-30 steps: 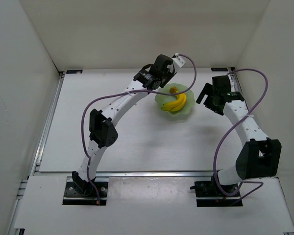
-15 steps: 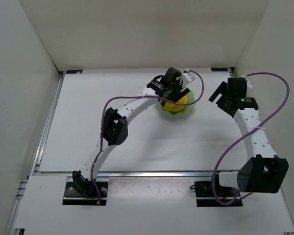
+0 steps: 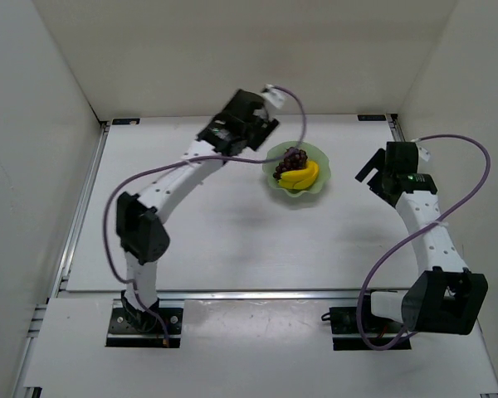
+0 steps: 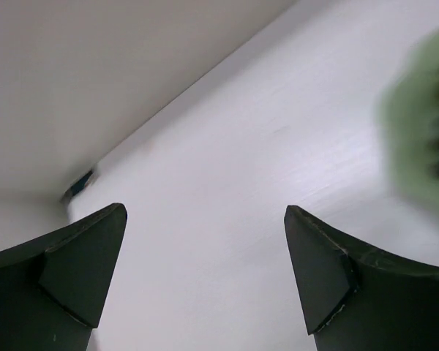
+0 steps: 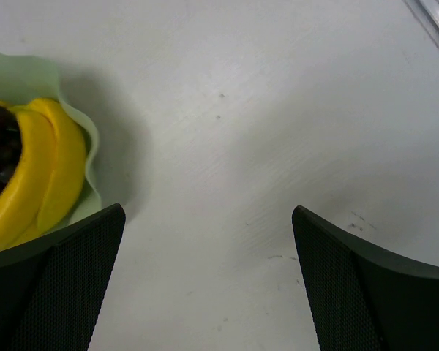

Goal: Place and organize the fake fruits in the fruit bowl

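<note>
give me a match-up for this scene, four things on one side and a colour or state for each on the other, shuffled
Things:
1. bananas
2. grapes
3. fruit bowl
4. left fingers

Descriptions:
A. pale green, scalloped rim
B. spread apart, nothing between them
C. yellow, lying in the bowl
D. dark purple, in the bowl on the far side of the yellow fruit

Pairs: 1-C, 2-D, 3-A, 4-B
</note>
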Motion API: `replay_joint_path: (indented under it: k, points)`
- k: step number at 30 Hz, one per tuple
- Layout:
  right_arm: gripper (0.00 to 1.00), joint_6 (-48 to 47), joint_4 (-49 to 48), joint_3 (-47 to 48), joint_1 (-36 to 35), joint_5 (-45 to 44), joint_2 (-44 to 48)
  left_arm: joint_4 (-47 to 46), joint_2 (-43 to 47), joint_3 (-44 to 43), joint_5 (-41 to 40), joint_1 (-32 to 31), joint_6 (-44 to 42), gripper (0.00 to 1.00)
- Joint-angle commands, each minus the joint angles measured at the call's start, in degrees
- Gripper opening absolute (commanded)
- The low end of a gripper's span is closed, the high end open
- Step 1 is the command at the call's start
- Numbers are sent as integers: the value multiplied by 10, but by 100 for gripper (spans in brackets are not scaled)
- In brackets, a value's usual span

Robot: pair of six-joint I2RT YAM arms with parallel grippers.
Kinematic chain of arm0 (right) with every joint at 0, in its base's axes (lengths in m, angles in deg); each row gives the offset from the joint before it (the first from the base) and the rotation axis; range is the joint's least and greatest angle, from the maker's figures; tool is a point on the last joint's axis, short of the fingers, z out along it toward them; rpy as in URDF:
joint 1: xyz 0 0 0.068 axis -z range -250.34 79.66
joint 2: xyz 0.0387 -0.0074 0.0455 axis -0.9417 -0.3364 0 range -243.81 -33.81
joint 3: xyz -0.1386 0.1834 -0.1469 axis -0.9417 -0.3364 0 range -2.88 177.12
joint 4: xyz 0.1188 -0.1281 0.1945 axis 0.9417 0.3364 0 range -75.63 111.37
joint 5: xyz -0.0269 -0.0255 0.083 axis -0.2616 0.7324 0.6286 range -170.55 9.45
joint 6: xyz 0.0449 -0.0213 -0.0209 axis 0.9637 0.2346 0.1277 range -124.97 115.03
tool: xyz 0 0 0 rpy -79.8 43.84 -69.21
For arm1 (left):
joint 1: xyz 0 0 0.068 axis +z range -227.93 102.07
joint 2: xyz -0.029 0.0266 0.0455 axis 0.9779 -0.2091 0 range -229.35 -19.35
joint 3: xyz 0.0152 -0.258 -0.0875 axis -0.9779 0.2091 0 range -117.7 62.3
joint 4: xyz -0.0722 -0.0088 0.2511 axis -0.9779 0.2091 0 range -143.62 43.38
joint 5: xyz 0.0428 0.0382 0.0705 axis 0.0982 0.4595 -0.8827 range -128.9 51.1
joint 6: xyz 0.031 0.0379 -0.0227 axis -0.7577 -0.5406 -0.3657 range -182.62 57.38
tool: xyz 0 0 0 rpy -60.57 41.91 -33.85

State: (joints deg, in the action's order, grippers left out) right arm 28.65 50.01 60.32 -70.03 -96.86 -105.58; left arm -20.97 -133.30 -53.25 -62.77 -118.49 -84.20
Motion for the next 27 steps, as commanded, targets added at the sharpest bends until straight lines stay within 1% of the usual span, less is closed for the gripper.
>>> replay_joint_path:
  k: [1, 2, 3, 4, 6, 7, 10, 11, 13, 14, 17, 22, 27]
  points:
    - [99, 23, -14, -35, 14, -1, 19, 13, 118, 134, -102, 137, 4, 100]
    - [99, 23, -14, -45, 14, -1, 25, 13, 142, 164, -102, 162, 12, 100]
    - [99, 29, -21, -59, 14, -1, 25, 34, 186, 190, -94, 188, 12, 100]
    - [99, 29, -21, -64, 20, -1, 25, 45, 207, 234, -69, 242, 18, 100]
    - [99, 29, -28, -69, 20, 4, 25, 70, 256, 270, -42, 301, 24, 100]
    - [99, 29, -35, -83, 20, 4, 25, 108, 268, 284, -10, 359, 33, 100]
    - [99, 35, -46, -98, 20, 4, 25, 158, 310, 340, 52, 446, 73, 100]
    - [99, 35, -46, -104, 20, 4, 25, 163, 324, 380, 86, 488, 87, 100]
    - [99, 35, -51, -104, 20, 4, 20, 163, 366, 423, 116, 516, 99, 100]
    - [99, 35, -51, -104, 25, 10, 20, 163, 378, 458, 144, 532, 112, 100]
    - [99, 35, -51, -104, 25, 16, 8, 163, 403, 505, 171, 545, 141, 100]
    - [99, 35, -51, -92, 25, 22, 2, 163, 401, 524, 184, 576, 168, 100]
    - [99, 35, -51, -92, 25, 22, 2, 163, 390, 524, 224, 581, 176, 100]
